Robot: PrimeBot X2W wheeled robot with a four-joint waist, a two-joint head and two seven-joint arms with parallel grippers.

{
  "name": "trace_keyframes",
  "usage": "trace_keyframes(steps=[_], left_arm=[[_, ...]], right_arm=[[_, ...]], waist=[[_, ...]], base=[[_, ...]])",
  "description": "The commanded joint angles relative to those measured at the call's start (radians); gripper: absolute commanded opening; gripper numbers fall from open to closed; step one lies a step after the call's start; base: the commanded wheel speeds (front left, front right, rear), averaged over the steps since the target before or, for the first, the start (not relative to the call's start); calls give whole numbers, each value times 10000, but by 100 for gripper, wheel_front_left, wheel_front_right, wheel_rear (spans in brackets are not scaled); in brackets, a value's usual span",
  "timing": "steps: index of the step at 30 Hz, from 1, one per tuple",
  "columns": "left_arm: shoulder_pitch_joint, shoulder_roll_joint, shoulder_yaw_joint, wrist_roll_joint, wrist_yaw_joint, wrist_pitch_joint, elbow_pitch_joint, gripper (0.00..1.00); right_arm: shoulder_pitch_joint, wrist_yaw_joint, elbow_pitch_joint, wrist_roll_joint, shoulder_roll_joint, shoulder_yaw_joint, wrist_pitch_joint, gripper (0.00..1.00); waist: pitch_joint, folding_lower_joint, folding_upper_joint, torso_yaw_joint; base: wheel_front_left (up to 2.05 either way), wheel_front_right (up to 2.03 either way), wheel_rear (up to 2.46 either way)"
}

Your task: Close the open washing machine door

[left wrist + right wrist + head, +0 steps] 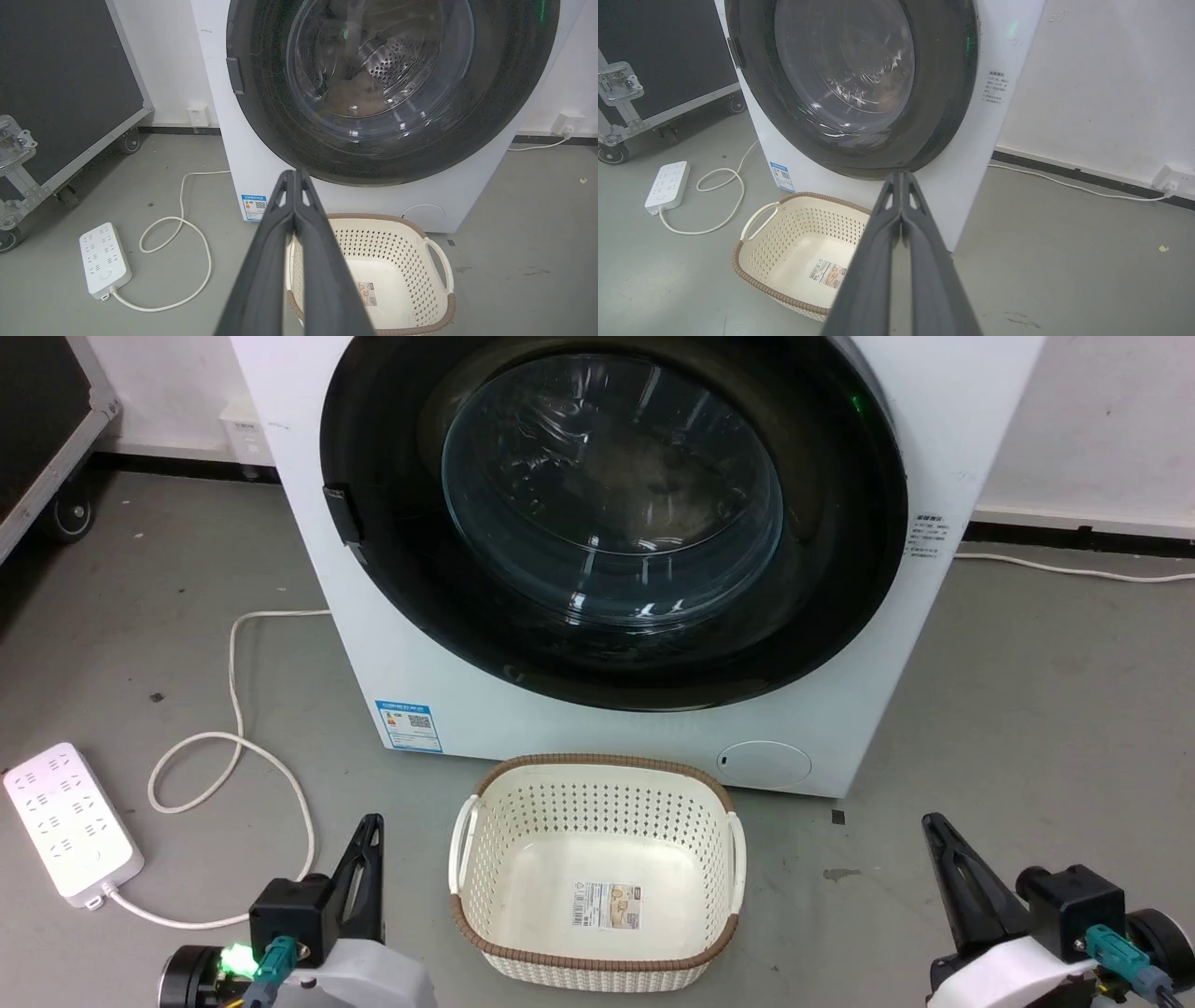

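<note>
The white washing machine (448,681) stands in front of me. Its door (392,569), a big glossy black disc with a clear glass bowl centre, lies flat against the machine's front, over the porthole. Through the glass in the left wrist view I make out the perforated steel drum (397,56). My left gripper (372,823) sits low at the lower left, shut and empty, well short of the machine. Low at the lower right my right gripper (931,823) is shut too, holding nothing. Both wrist views show the fingertips pressed together: left (295,173), right (901,176).
An empty cream basket (597,873) with a brown rim stands on the floor just before the machine, between my grippers. A white power strip (70,821) and its looping cable (233,747) lie at the left. A black wheeled case (60,93) stands far left. Grey floor stretches to the right.
</note>
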Motion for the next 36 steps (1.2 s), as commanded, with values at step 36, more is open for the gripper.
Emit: trace_keyframes(steps=[36], left_arm=[[-257, 1, 241, 285, 74, 517, -218, 0]], right_arm=[[-344, -7, -143, -78, 105, 200, 523, 0]], waist=[[-1, -1, 0, 7]], base=[[0, 0, 0]])
